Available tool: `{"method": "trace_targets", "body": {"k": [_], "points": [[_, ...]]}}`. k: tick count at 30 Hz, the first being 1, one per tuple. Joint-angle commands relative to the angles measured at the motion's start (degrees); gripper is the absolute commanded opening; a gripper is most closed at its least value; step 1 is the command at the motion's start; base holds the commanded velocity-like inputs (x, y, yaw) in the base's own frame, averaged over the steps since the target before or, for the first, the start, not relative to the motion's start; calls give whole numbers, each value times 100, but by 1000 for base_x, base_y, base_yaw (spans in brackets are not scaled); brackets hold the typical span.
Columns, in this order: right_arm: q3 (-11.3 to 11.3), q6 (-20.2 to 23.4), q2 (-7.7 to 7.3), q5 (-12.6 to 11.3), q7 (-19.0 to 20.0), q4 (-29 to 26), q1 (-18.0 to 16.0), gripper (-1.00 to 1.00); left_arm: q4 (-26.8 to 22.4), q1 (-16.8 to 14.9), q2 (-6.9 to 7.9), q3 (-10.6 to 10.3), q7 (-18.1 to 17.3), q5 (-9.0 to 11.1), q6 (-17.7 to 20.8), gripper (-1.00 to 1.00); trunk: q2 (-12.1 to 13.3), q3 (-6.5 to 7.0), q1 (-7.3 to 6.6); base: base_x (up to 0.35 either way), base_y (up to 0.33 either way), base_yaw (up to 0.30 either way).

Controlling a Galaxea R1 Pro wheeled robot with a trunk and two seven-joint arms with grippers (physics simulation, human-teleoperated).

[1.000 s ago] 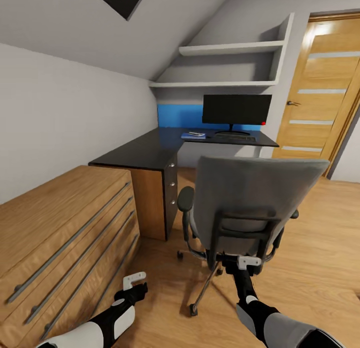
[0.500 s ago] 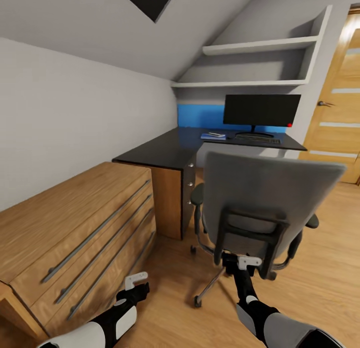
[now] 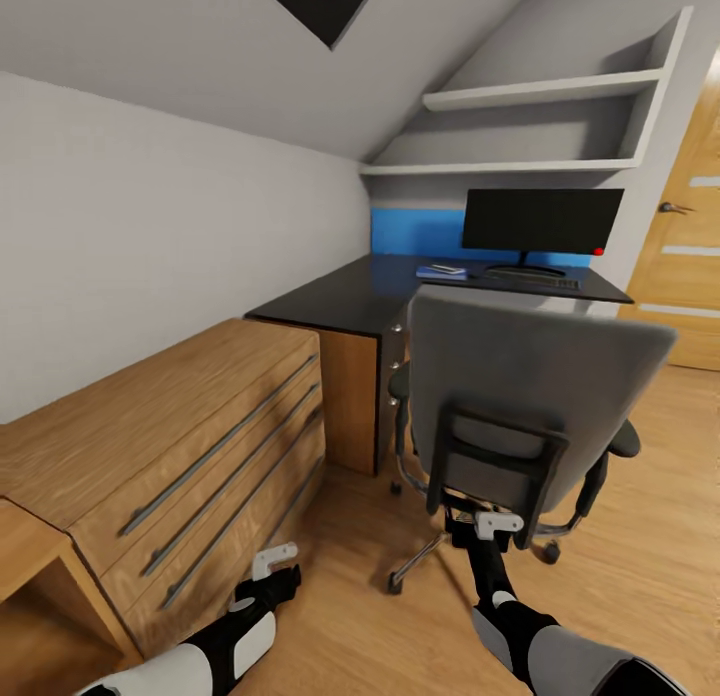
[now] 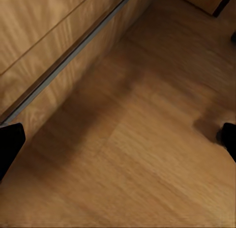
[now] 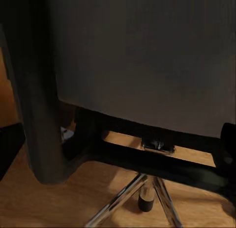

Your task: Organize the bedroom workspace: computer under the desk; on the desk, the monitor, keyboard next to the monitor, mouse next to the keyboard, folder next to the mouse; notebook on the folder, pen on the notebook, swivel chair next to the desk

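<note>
The swivel chair (image 3: 530, 386) stands with its grey back toward me, just in front of the black-topped desk (image 3: 330, 301). My right gripper (image 3: 489, 525) is open at the foot of the chair's back frame. In the right wrist view its fingers (image 5: 11, 148) straddle the black frame of the chair (image 5: 142, 66). On the desk stand the monitor (image 3: 542, 221) and, in front of it, the keyboard (image 3: 535, 279). A flat blue folder (image 3: 441, 272) lies beside them with something pale on top. The mouse, notebook, pen and computer cannot be made out. My left gripper (image 3: 275, 568) hangs open over the floor.
A low light-wood cabinet (image 3: 180, 426) with long bar handles runs along the left wall, close to my left arm; its base shows in the left wrist view (image 4: 54, 46). White shelves (image 3: 540, 126) hang above the desk. A wooden door (image 3: 690, 276) is at the right.
The camera has turned and moved, so the desk and door have slid right in the picture and more of the cabinet shows. The chair has stayed against my right gripper and has turned slightly.
</note>
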Motion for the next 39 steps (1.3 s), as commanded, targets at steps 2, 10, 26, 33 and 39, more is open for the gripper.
{"method": "trace_targets", "body": {"k": [2,10,26,33,39], "points": [[50,-10,1,-22,-36,2,-4,100,0,-2,-23,-46,32,44,-18,100,-3,-4,-4,-258,0,-31],[50,-17,1,-21,-35,2,-4,100,2,-1,-38,-44,34,45,-18,100,-3,23,-4,-82,0,-167],[50,-18,1,-21,-35,2,-4,100,2,0,-39,-43,34,46,-18,100,-3,75,-4,-4,0,-159],[50,-18,1,-21,-35,2,-4,100,2,0,-39,-43,34,46,-18,100,-3,105,-4,0,0,-222],[50,-12,1,-22,-35,2,-4,100,2,0,-39,-43,34,46,-24,100,-3,113,-4,0,0,-84]]}}
